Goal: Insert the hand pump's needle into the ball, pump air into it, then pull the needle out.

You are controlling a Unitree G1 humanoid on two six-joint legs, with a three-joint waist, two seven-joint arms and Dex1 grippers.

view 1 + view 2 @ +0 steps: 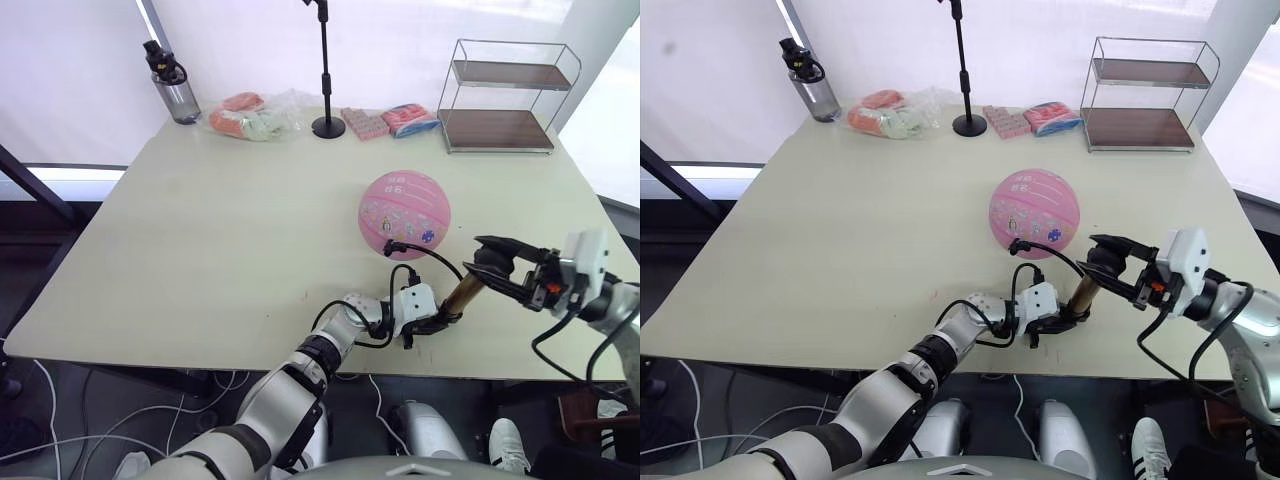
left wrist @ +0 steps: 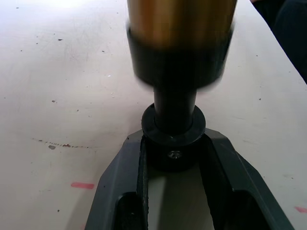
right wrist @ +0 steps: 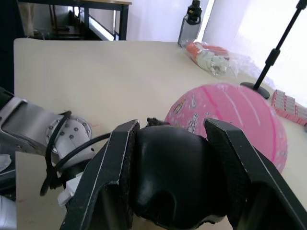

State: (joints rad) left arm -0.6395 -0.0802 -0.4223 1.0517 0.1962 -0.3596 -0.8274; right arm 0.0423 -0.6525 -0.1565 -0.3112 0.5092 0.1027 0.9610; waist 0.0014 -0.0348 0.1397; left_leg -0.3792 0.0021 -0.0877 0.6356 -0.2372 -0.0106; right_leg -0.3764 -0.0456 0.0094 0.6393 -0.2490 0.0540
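The hand pump [image 1: 462, 295] is slanting near the bench's [image 1: 200, 250] front edge, just in front of the pink ball [image 1: 404, 212], which is sitting on the bench right of centre. In the left eye view the left gripper [image 1: 436, 322] is gripping the pump's lower black end, and the right gripper [image 1: 488, 268] is closing its fingers around the black handle at the upper end. The thin black hose [image 1: 428, 252] is arching from the pump to the near side of the ball, where a black fitting is touching the pink skin; the needle itself is too small to make out. At the far edge a water bottle [image 1: 172, 84], a plastic bag of items [image 1: 256, 116], a black stand [image 1: 326, 70], two packets [image 1: 392, 121] and a wire shelf [image 1: 508, 96] are standing well apart from the ball.

The right eye view is showing the same layout.

In the left wrist view, the left fingers [image 2: 124, 187] are pressing on both sides of the black end cap, with the bronze barrel rising beyond them over the bare bench.

In the right wrist view, the right fingers [image 3: 108, 177] are clamping the rounded black handle between them, with the ball lying just beyond and the left arm's wrist lying beside it.
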